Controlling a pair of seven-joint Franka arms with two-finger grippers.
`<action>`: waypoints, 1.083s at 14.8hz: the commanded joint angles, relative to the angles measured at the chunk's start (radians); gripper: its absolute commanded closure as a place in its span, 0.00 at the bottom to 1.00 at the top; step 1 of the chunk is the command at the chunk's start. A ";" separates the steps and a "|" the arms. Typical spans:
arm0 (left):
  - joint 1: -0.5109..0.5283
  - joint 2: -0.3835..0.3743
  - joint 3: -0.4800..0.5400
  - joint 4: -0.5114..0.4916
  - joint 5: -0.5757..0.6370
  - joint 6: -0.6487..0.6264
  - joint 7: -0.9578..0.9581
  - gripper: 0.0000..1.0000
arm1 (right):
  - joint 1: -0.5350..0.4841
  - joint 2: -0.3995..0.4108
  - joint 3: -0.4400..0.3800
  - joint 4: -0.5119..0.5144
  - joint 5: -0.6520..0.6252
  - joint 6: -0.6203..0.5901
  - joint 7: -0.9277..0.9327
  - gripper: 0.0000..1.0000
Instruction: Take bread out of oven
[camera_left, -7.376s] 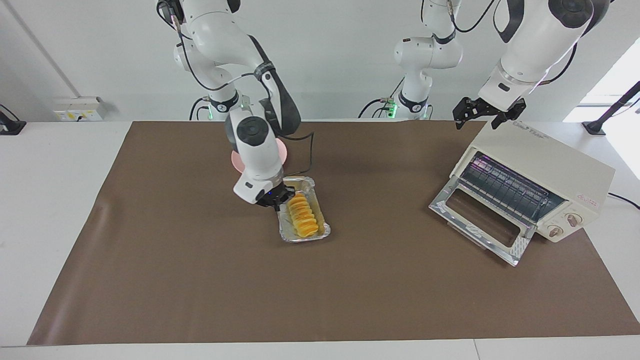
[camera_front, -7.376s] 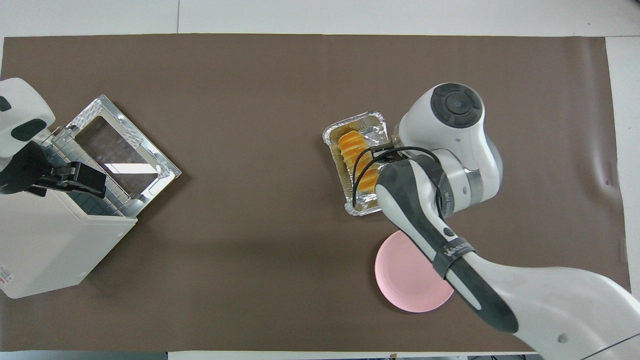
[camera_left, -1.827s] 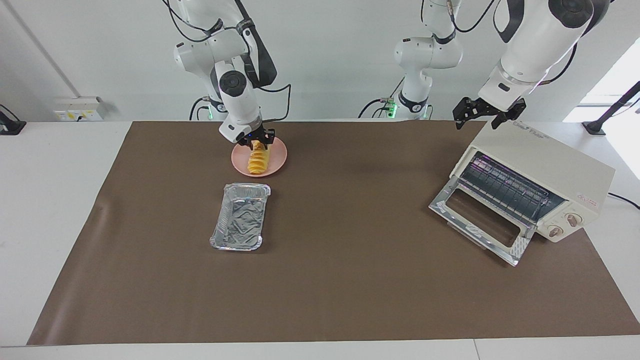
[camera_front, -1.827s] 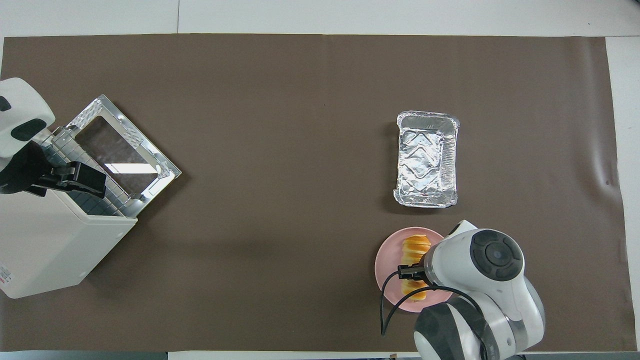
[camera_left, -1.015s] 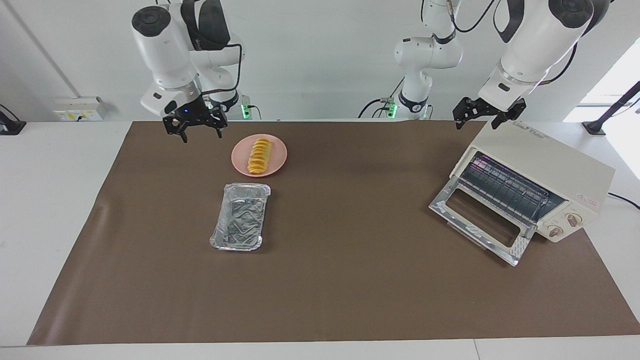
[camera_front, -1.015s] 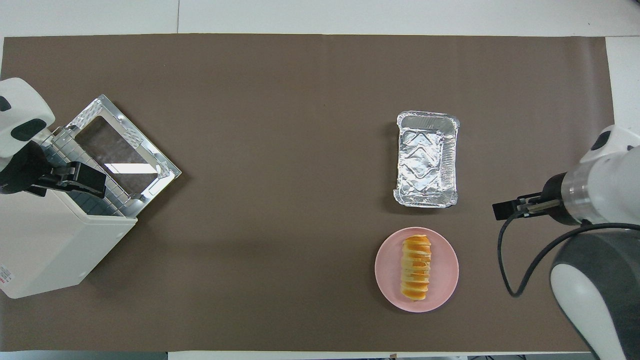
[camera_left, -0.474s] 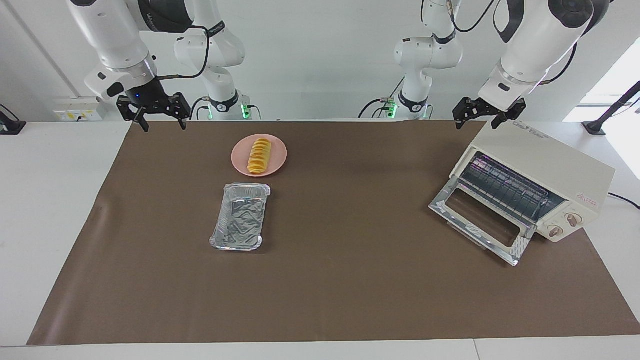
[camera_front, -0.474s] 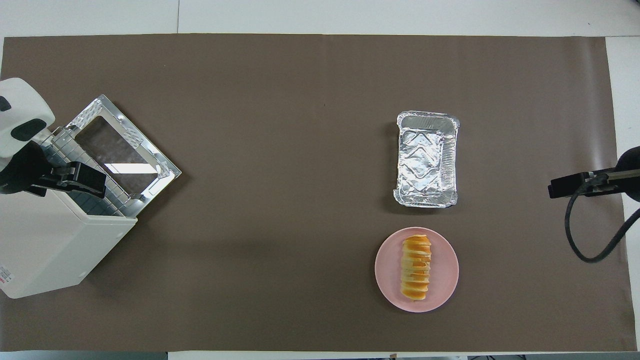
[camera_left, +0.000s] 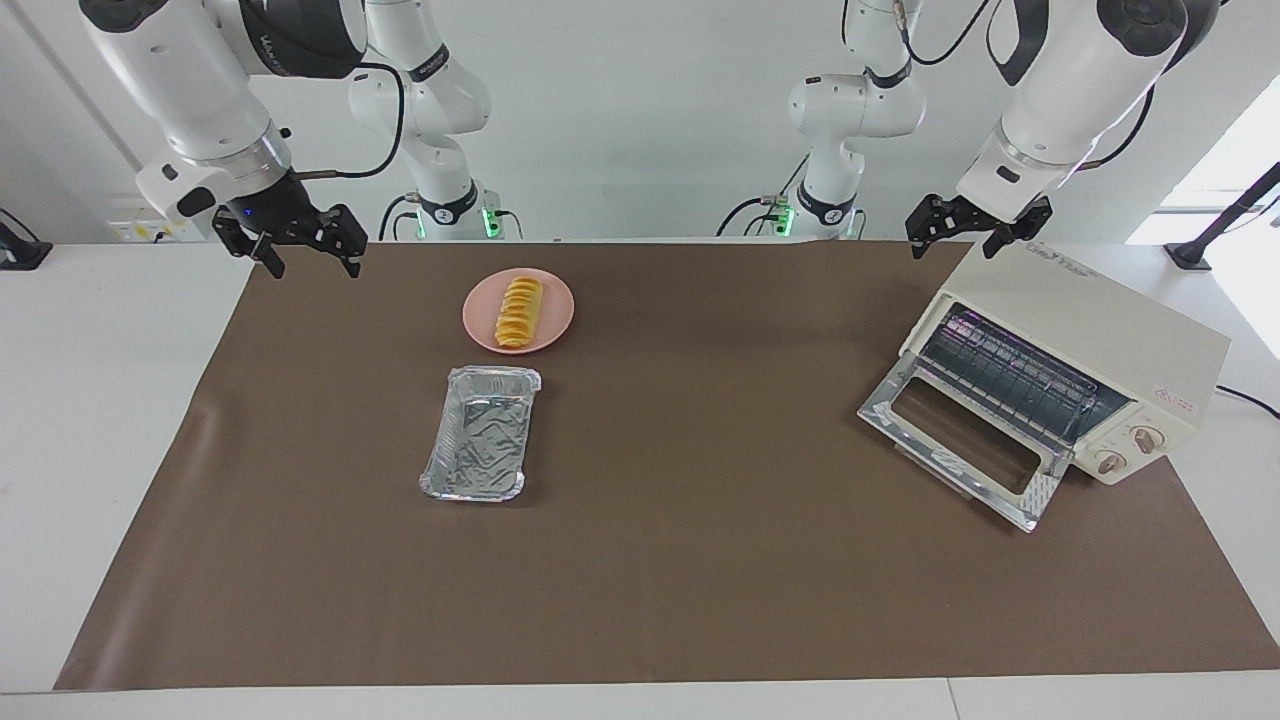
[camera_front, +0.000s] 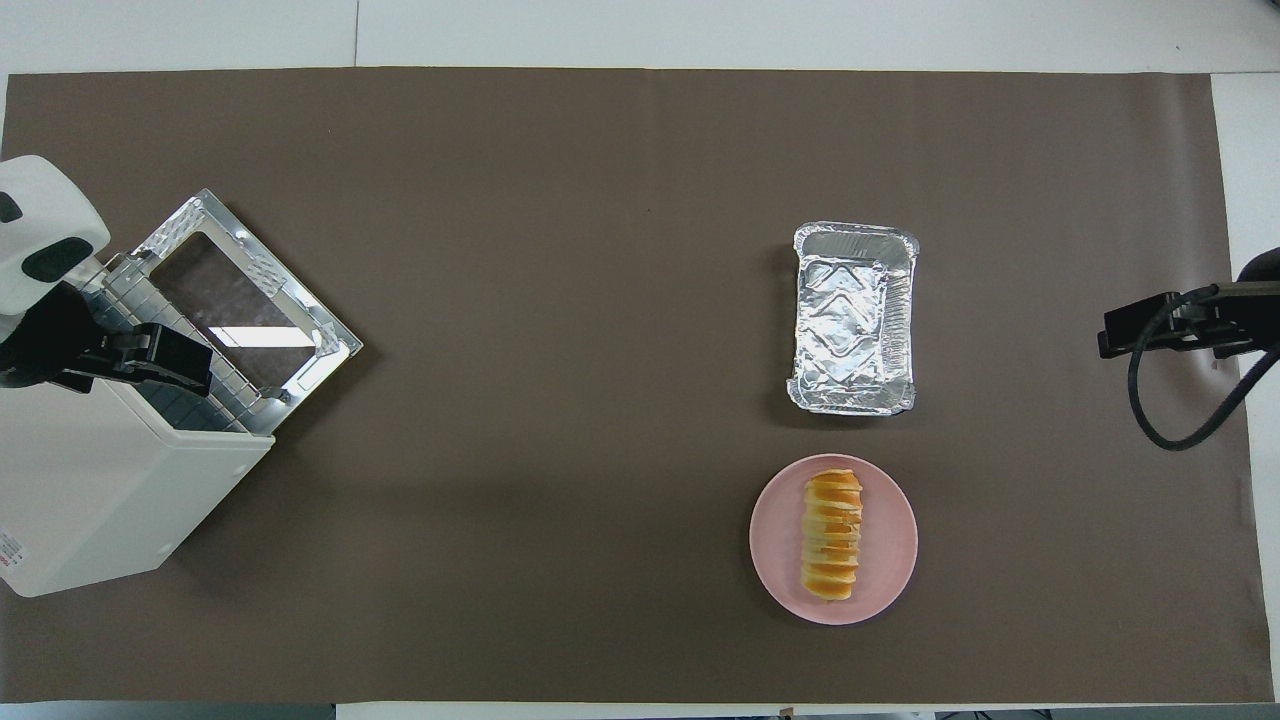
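Observation:
The bread (camera_left: 519, 311), a ridged golden loaf, lies on the round pink plate (camera_left: 553, 327) near the robots; the overhead view shows the bread (camera_front: 832, 535) lengthwise on the plate (camera_front: 888, 560). The cream-white oven (camera_left: 1100, 335) stands at the left arm's end with its glass door (camera_left: 960, 450) dropped open and the wire rack bare. My left gripper (camera_left: 952, 245) is open in the air over the oven's top (camera_front: 90, 500). My right gripper (camera_left: 314, 266) is open and empty, raised over the mat's edge at the right arm's end, apart from the plate.
An empty crinkled silver foil tray (camera_left: 478, 432) sits just farther from the robots than the plate, also seen from above (camera_front: 850, 318). The brown mat (camera_left: 700, 560) covers the table. The open oven door juts out over the mat.
My right gripper set the bread from the foil tray onto the pink plate, let go, rose and swung out to the mat's edge at its own end. The left arm has not moved.

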 joint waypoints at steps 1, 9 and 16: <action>0.011 -0.009 -0.006 -0.002 0.016 0.003 0.003 0.00 | -0.017 0.002 0.010 0.017 0.016 -0.023 0.014 0.00; 0.011 -0.009 -0.006 -0.002 0.016 0.003 0.003 0.00 | -0.017 0.004 0.010 0.020 -0.010 -0.023 -0.002 0.00; 0.011 -0.009 -0.006 -0.002 0.016 0.003 0.003 0.00 | -0.017 0.001 0.010 0.018 -0.009 -0.030 -0.002 0.00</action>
